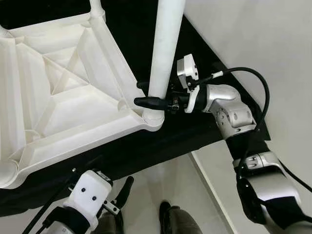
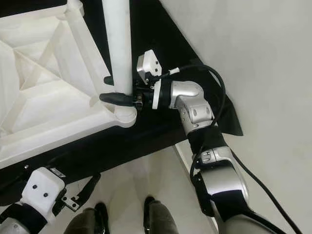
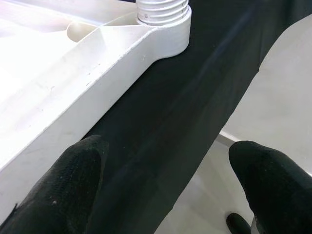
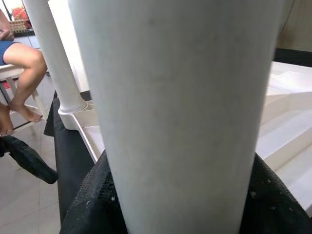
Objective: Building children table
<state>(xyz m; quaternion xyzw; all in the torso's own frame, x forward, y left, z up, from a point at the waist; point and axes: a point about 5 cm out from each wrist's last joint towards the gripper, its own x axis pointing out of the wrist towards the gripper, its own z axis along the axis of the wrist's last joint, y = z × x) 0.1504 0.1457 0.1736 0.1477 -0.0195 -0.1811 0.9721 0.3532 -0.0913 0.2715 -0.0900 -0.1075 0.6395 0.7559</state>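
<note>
while the upturned table top [image 1: 58, 97] lies ribs-up on black cloth [image 1: 146, 146], head views show the right gripper [image 1: 151, 95] clenched round the white leg [image 1: 165, 48] just above its corner socket [image 1: 153, 119]; leg's long axis upright, fingers horiz. across it. left gripper [image 1: 117, 195] hangs low nr the cloth edge, well apart. left wrist view: fingers [image 3: 63, 190] spread, holding nothing, threaded leg end [image 3: 162, 9] ahead. right wrist view: leg betw. pads, another leg [image 4: 53, 58] beyond, a seated person's legs [image 4: 19, 73]. right arm nearer; prob. twisting leg home.
</note>
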